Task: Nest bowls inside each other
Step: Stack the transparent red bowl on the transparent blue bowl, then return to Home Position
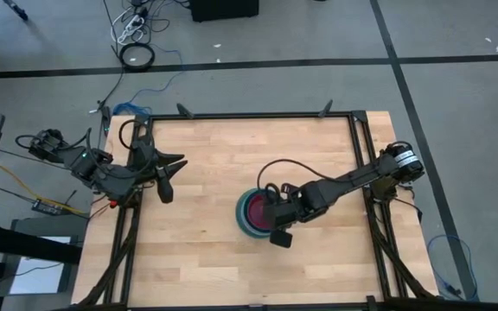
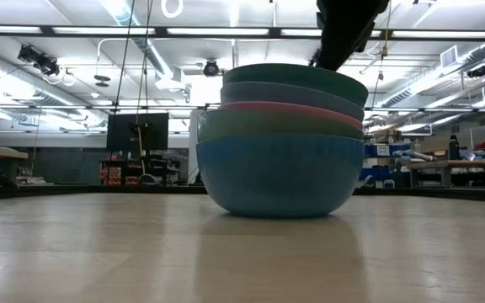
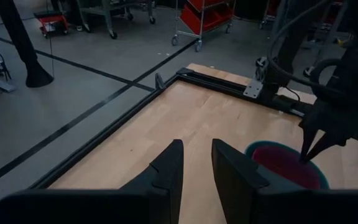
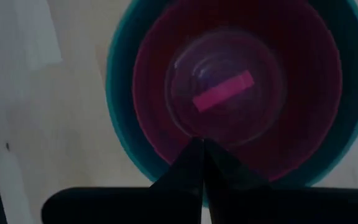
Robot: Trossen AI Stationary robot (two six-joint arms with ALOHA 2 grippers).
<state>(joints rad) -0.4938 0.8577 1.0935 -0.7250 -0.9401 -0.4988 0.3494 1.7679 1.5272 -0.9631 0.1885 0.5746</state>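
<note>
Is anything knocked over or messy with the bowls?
No, nothing stands out. The round plastic bowls sit upright in one neat stack on the wooden table. The magenta-red bowl nests inside, and the shut right gripper hovers above it.

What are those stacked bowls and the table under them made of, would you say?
The bowls look like plain moulded plastic: thin even rims, flat solid colours, and a soft sheen on the magenta-red inner bowl. The table top looks like pale wood, probably jointed strips with a smooth finish, since grain lines and strip seams show. Its frame looks like dark metal.
</note>
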